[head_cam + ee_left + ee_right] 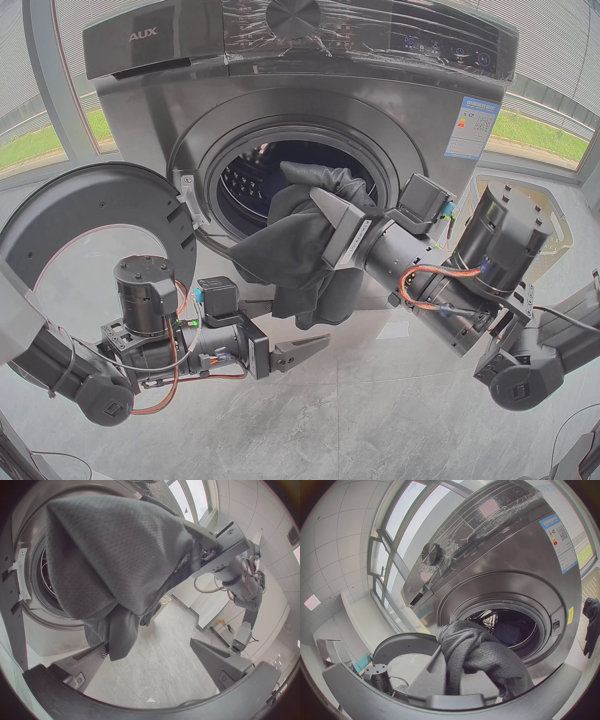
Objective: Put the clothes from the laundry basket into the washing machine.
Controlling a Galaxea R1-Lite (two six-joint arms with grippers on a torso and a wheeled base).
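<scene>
Dark grey garment (294, 244) hangs at the open mouth of the washing machine (156, 125), clamped in the right tool (319, 203). Its hem droops onto the left tool (299, 325), whose fingers are spread wide and hold nothing.

Dark grey garment (294, 250) droops before the open washing machine's (156, 119) drum mouth.

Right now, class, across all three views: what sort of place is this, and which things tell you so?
Probably a laundry or utility room: a front-loading washing machine with its round door swung open, a dark garment held at the drum opening, and a tiled floor with large windows behind.
</scene>
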